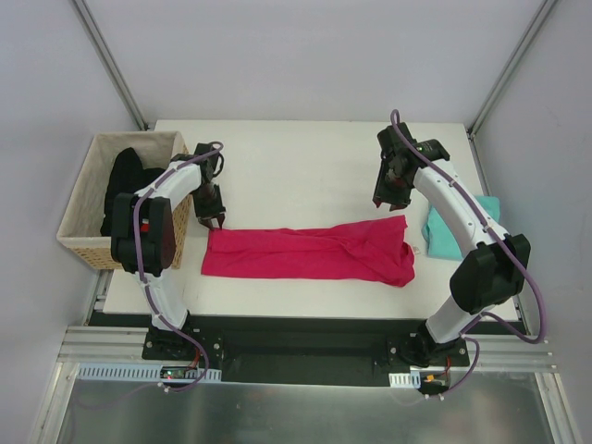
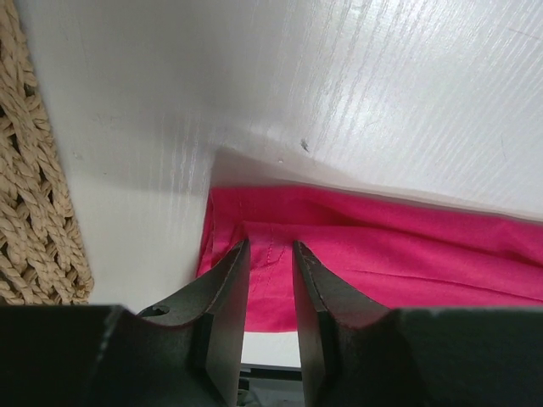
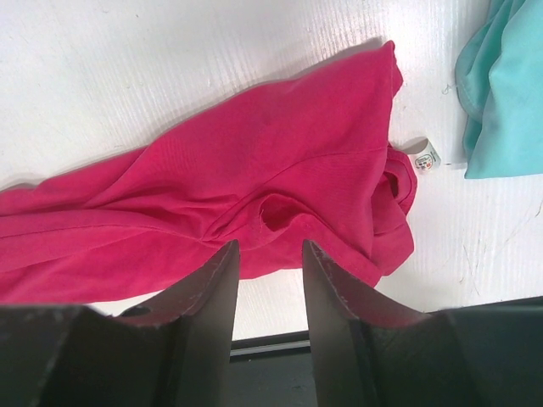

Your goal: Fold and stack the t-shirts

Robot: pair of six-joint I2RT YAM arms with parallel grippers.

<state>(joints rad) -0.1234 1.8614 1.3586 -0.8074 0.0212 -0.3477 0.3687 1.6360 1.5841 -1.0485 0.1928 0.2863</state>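
The magenta-pink t-shirt [image 1: 305,254] lies stretched in a long, loosely folded band across the near half of the table. My left gripper [image 1: 218,222] hovers at its far left corner. In the left wrist view the left gripper [image 2: 270,244] is narrowly open over the pink t-shirt's hem [image 2: 407,263], with nothing between the fingers. My right gripper [image 1: 388,205] hangs just behind the shirt's far right corner. Seen from the right wrist, the right gripper [image 3: 270,244] is open and empty above the rumpled pink cloth [image 3: 212,186]. A small white label [image 3: 424,157] lies at that end. The teal t-shirt [image 1: 442,236] lies folded at the right, partly under the right arm.
A wicker basket [image 1: 83,199] stands against the table's left edge with a black garment [image 1: 125,185] in it, close to the left arm. In the left wrist view the basket wall [image 2: 34,170] is just left of the fingers. The teal cloth [image 3: 505,93] shows at the right wrist view's upper right.
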